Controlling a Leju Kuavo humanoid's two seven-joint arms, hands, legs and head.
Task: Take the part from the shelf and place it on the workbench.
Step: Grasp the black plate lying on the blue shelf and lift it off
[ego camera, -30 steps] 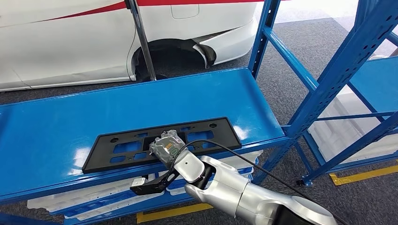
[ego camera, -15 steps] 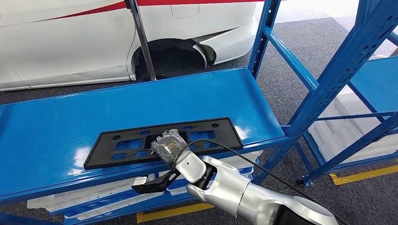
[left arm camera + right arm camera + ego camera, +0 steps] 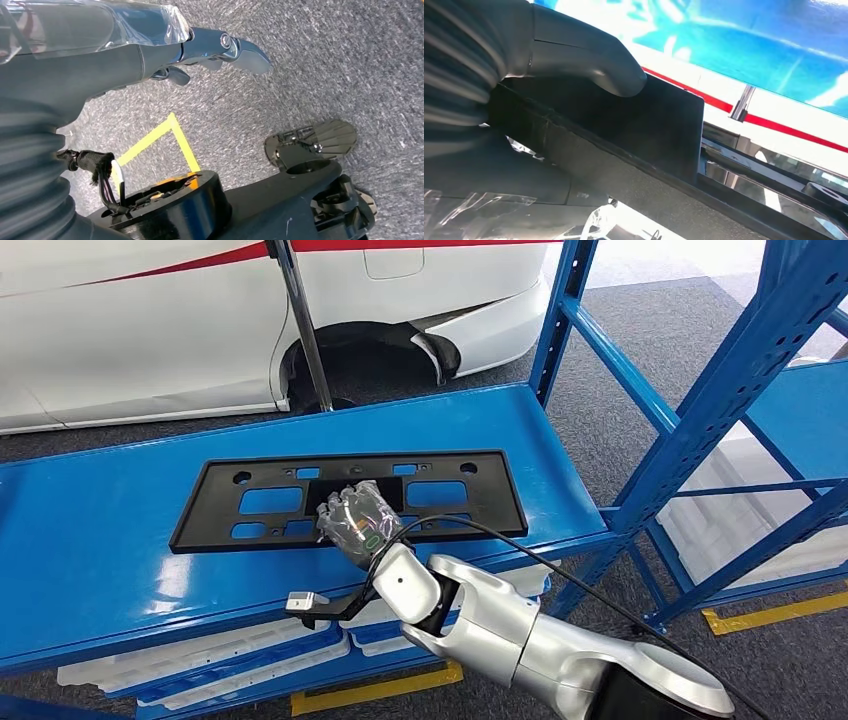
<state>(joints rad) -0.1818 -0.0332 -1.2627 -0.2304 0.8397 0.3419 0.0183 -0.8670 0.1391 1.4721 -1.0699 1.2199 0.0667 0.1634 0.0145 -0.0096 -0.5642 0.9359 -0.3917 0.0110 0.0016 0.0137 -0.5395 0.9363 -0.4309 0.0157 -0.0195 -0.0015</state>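
The right hand has pushed forward over the blue shelf since a second ago, and the black plate holder it grips has gone with it: the part then lay close to the shelf's front edge, and now it sits further back, near the middle of the shelf, its front edge tipped up a little. The fingers are closed on the part's near edge, the thumb lying under the black plastic, as the right wrist view shows. The hand is wrapped in clear film.

The left hand hangs low over grey carpet, beside a yellow floor line; its fingers are loosely curled and hold nothing.

Below the shelf lie white foam trays. To the right of the shelf stand blue rack posts and a second blue rack. Behind the shelf stands a white car with a red stripe, its wheel arch facing the shelf, on the same grey carpet.
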